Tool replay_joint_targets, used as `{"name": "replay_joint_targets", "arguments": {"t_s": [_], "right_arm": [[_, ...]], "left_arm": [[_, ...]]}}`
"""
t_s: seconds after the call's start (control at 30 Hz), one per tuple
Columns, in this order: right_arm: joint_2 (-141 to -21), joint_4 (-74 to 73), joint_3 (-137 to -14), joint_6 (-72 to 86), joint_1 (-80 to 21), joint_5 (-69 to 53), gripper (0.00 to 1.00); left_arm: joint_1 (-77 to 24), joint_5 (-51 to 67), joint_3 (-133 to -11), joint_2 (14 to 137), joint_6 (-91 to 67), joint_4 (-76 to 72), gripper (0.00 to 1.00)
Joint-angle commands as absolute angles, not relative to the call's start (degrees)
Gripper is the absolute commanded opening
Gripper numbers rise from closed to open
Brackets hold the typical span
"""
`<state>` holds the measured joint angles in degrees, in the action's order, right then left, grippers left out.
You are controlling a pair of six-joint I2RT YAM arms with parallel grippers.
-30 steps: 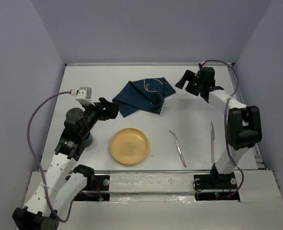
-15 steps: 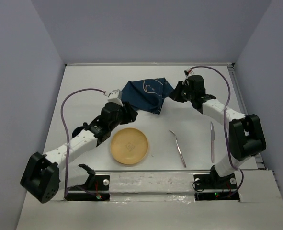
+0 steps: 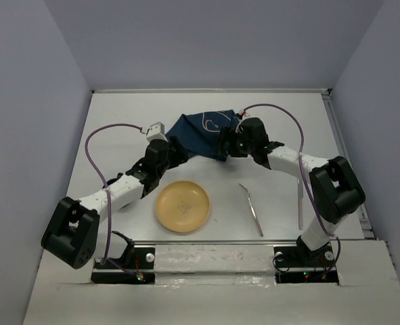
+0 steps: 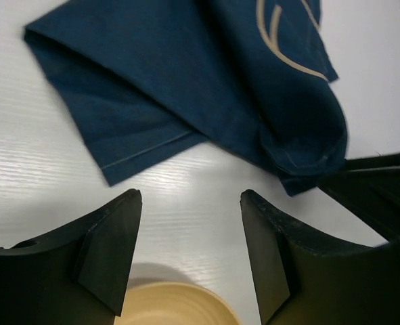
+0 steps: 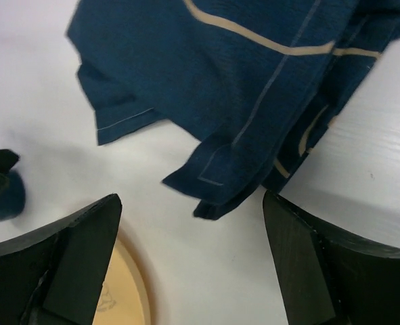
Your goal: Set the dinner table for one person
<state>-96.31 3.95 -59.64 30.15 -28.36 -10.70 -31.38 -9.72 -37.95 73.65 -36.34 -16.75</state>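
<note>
1. Your flat matte white rectangular dinner table (image 3: 118,122) spans the whole workspace, under everything.
2. The navy blue cloth placemat (image 3: 203,132) with pale lettering lies rumpled at far centre.
3. The round yellow plate (image 3: 183,206) sits nearer you, apart from the cloth.
4. Your left gripper (image 4: 189,198) has its fingers spread and empty, at the cloth's left corner.
5. Your right gripper (image 5: 191,202) is likewise spread, nothing held, over the cloth's right corner.
6. The metal spoon (image 3: 252,206) and knife (image 3: 299,203) lie right of the plate.

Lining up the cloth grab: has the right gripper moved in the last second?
Yes. In the top view the right gripper came leftward and nearer the arm bases, from right of the placemat to over its near right corner; the placemat itself stayed put.
</note>
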Motion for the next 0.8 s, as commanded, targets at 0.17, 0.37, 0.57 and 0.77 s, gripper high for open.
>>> {"name": "replay_joint_targets", "arguments": {"t_s": [0.17,0.37,0.57,0.77], "right_arm": [[-102.39,5.19,-63.28,33.92,-28.39,-3.52,0.75],[-101.61,5.8,-63.37,34.45,-28.39,-4.48,0.33],[-97.39,5.98,-62.4,32.61,-28.39,-2.46,0.01],[-95.8,5.98,-62.49,31.99,-28.39,-2.63,0.0]], "left_arm": [[-25.49,-12.22,-38.14,80.76,-35.51,-16.61,0.71],[-25.4,-13.71,-40.08,89.29,-33.84,-14.5,0.68],[-25.23,-15.03,-42.97,92.81,-33.23,-14.5,0.6],[-25.05,-17.31,-45.52,96.32,-32.08,-13.54,0.42]]}}
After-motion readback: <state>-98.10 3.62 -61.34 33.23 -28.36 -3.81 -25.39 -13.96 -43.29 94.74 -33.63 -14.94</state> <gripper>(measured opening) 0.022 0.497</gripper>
